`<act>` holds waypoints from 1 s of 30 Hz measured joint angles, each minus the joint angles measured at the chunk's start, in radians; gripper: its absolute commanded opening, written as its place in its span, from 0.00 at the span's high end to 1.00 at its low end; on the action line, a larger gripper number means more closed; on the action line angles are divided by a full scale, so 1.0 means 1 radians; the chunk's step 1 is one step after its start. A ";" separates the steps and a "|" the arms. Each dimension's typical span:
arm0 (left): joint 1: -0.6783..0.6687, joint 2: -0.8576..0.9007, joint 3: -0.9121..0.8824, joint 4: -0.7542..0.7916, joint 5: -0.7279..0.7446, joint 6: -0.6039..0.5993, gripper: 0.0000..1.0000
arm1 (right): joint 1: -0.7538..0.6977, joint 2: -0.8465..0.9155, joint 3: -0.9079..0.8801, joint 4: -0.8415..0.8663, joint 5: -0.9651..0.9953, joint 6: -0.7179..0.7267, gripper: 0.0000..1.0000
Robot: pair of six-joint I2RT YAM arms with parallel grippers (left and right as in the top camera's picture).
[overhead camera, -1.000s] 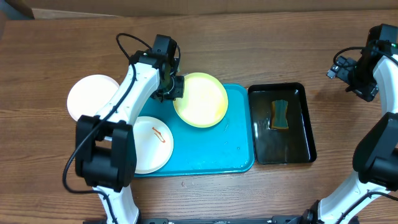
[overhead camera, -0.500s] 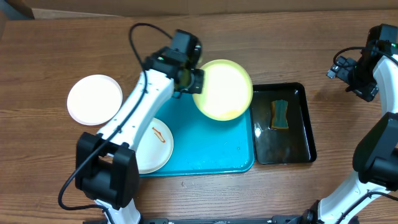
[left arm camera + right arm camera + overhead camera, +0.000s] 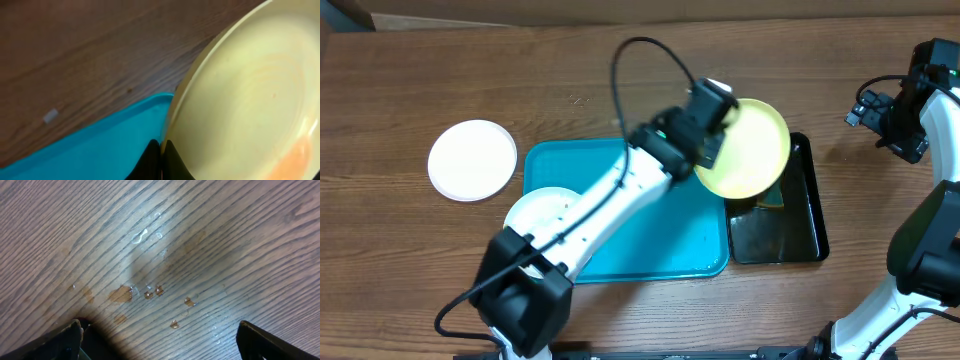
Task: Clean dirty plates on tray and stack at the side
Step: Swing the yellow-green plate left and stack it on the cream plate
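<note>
My left gripper (image 3: 713,150) is shut on the rim of the pale yellow-green plate (image 3: 748,148), which hangs tilted over the left part of the black tray. In the left wrist view the black fingertips (image 3: 162,148) pinch the edge of this plate (image 3: 250,85), which has an orange smear at the lower right; the turquoise tray (image 3: 100,150) lies below. A white plate (image 3: 542,214) sits at the left end of the tray (image 3: 670,245), partly under my arm. Another white plate (image 3: 472,160) lies on the table to the left. My right gripper (image 3: 892,122) (image 3: 160,324) stands open over bare wood.
The black tray (image 3: 798,240) holds dark water, with a sponge (image 3: 775,200) mostly hidden under the held plate. Small water drops (image 3: 150,292) dot the wooden table under the right gripper. The left arm's cable loops above the turquoise tray.
The left arm has carried the yellow-green plate to the right, from the turquoise tray to above the black tray's left side. The right arm has stayed still.
</note>
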 measured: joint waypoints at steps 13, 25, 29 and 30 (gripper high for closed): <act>-0.333 0.000 0.000 0.195 -0.695 0.276 0.96 | 0.000 0.000 0.000 0.000 0.000 0.000 0.00; -0.479 0.000 0.001 0.479 -1.032 0.663 0.96 | 0.000 0.000 0.000 0.000 0.000 0.000 0.00; -0.479 0.000 0.001 0.485 -1.065 0.706 0.96 | 0.000 0.000 0.000 0.000 0.000 0.000 0.00; -0.479 0.000 0.001 0.482 -1.070 0.706 0.96 | 0.000 0.000 0.000 0.001 0.000 0.000 0.00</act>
